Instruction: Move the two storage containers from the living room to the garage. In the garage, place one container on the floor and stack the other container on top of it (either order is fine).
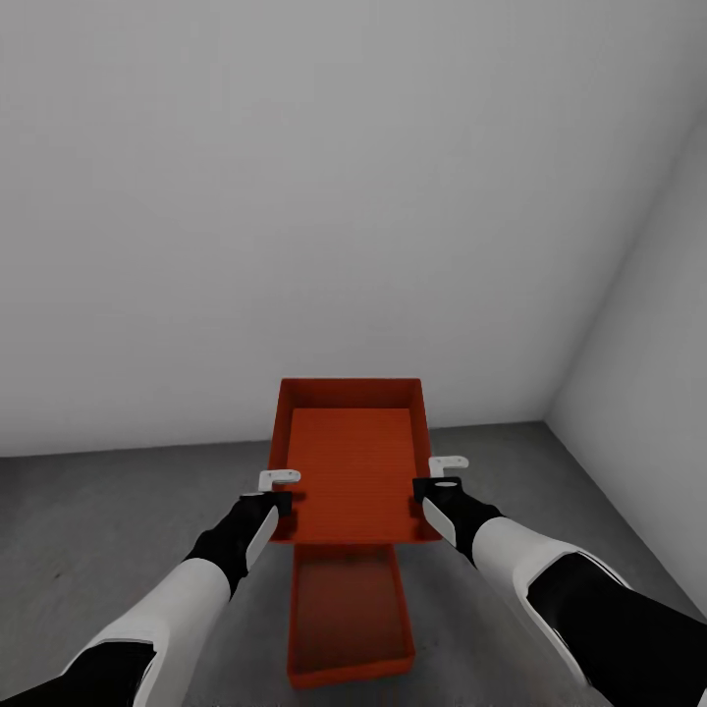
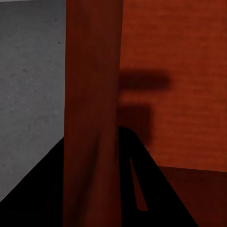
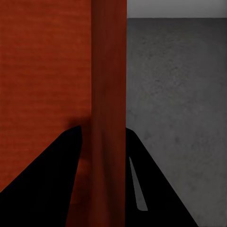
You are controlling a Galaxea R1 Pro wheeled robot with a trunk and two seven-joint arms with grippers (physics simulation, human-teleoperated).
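- Grey mottled concrete floor (image 1: 88,530) runs to plain white-grey walls (image 1: 295,196); a corner of the room stands beyond and outward of the right gripper.
- Left gripper (image 1: 279,488) is clamped on the left long wall of the upper container (image 1: 352,462); in the left wrist view the dark fingers (image 2: 137,189) straddle that orange-red wall (image 2: 92,118), one outside, one inside, with a finger's shadow cast on the bin's ridged bottom.
- Upper container hangs between the two grippers, held level above the floor; its long axis runs straight away from the hands toward the far wall, open side up.
- Lower container (image 1: 349,614) lies on the floor below and nearer than the hands, between the forearms, long axis the same way; its far end is hidden under the held bin.
- Right gripper (image 1: 444,472) grips the right long wall; the right wrist view shows its fingers (image 3: 142,184) either side of the wall (image 3: 109,94), floor on the outer side.
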